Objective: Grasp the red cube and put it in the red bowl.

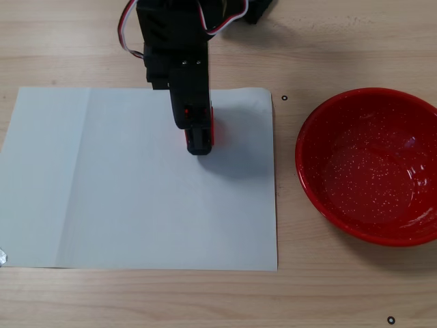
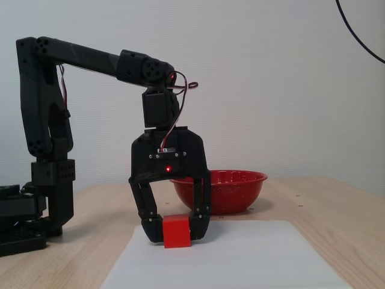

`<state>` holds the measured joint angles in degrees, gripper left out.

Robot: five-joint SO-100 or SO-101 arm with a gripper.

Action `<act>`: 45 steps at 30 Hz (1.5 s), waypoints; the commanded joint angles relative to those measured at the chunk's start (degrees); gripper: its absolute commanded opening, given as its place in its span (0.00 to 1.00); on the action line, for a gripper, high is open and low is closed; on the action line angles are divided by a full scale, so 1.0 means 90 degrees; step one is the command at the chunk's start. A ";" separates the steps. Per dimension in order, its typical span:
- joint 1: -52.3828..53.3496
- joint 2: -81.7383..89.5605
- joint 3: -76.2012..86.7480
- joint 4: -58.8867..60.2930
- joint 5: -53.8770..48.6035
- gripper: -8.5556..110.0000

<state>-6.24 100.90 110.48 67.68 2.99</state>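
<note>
In the side fixed view, the end effector (image 2: 175,227) points down in the lower middle of the frame and pinches the cube (image 2: 177,232) between its two fingers. The cube sits on the white paper (image 2: 240,259) on the worktop (image 2: 337,205). The bowl (image 2: 220,189) stands behind it. Seen from above, the bowl (image 1: 372,166) is at the right edge, beside the paper (image 1: 123,198)
</note>
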 commanded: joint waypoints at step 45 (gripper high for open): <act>0.2461 0.0410 -0.5381 0.1855 -0.1084 0.07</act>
<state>14.85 100.81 69.61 86.40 -5.71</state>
